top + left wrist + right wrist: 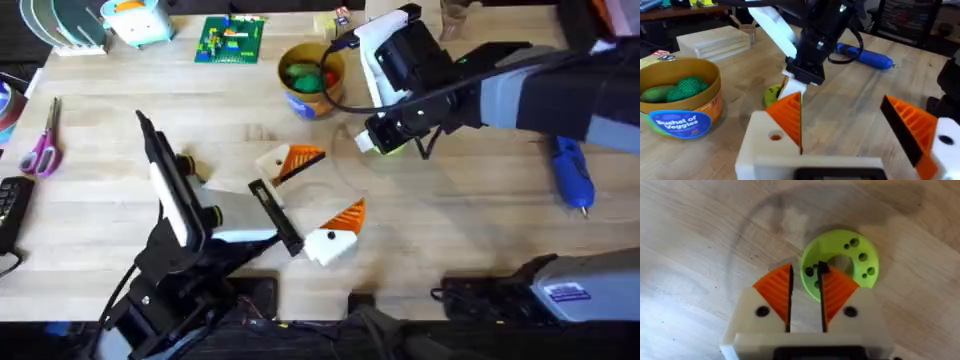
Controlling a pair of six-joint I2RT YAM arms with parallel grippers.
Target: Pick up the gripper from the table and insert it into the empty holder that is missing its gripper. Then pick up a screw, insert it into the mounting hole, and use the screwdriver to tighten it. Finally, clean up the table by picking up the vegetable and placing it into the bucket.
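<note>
Two arms over the table (90, 200) in the overhead view. Left gripper (320, 205) at centre, fingers spread wide, holding nothing. Right gripper (385, 140) upper centre, over a green disc (392, 148) mostly hidden under it. Bucket (310, 75) just left of the right arm, green vegetables (305, 75) inside. Screwdriver (574, 172) lies at far right. Scissors (42, 145) at left edge, green toy board (232, 40) at top; right arm's cable crosses in front of the bucket rim.

Left wrist view: its own orange pads (790, 117) wide apart at the bottom, nothing between them. Bucket at left edge, partly cut off. Right gripper (790, 92) comes down at centre and blocks most of the green disc (772, 94). Screwdriver (865, 56) behind it, upper right. Wooden blocks (715, 42) upper left.

Right wrist view: right gripper (806, 292) with pads nearly closed, above the disc (850, 255) rim, lower part of the disc hidden behind the pads. Faint ring mark on the wood, upper left.
</note>
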